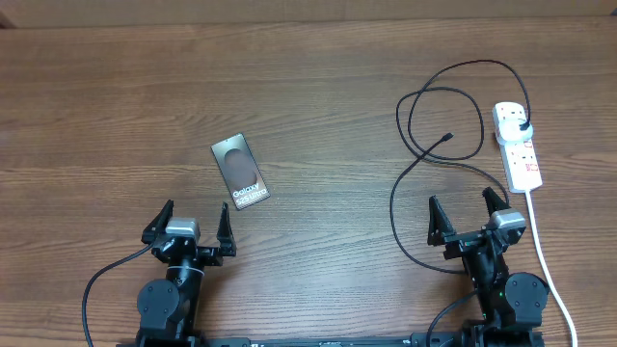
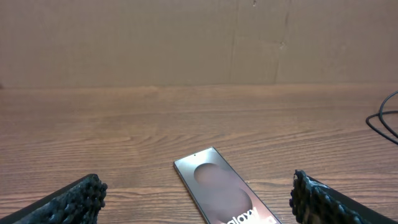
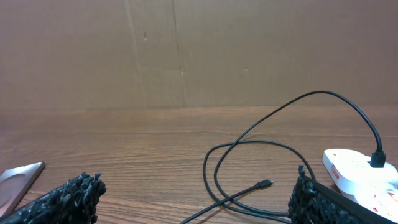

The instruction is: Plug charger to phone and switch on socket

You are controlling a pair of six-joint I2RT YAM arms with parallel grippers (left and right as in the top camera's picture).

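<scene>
The phone (image 1: 240,172) lies flat on the table, dark face up with white text, left of centre; it shows in the left wrist view (image 2: 222,190) and its corner in the right wrist view (image 3: 15,182). The black charger cable (image 1: 424,96) loops at the right, its connector tip (image 1: 447,137) free on the table, its plug (image 1: 522,126) in the white socket strip (image 1: 518,146). The tip (image 3: 264,184) and strip (image 3: 357,173) show in the right wrist view. My left gripper (image 1: 189,224) is open just before the phone. My right gripper (image 1: 465,209) is open near the cable.
The strip's white cord (image 1: 545,260) runs down the right side past my right arm. Part of the black cable (image 1: 395,217) curves left of my right gripper. A brown wall (image 2: 199,37) stands behind the table.
</scene>
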